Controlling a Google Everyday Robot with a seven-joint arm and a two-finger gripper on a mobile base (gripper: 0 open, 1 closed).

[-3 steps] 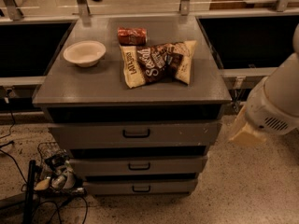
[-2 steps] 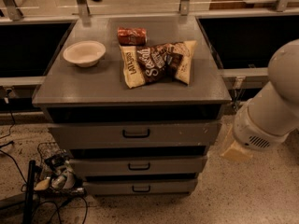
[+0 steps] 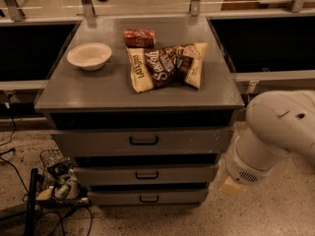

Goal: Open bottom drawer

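The bottom drawer is the slimmest grey front at the foot of the cabinet, with a small black loop handle. It stands shut, flush under the mid-sized drawer and the tallest top drawer. My white arm comes in from the right, beside the cabinet's right side. The gripper end shows only as a tan tip low at the right of the middle and bottom drawers, not touching them.
On the cabinet top lie a white bowl, a red can on its side and one snack bag. Cables and a small wire basket sit on the speckled floor at the lower left. Dark counters flank the cabinet.
My arm has moved left and down, closer to the right side of the cabinet's lower drawers. The drawers have not moved.
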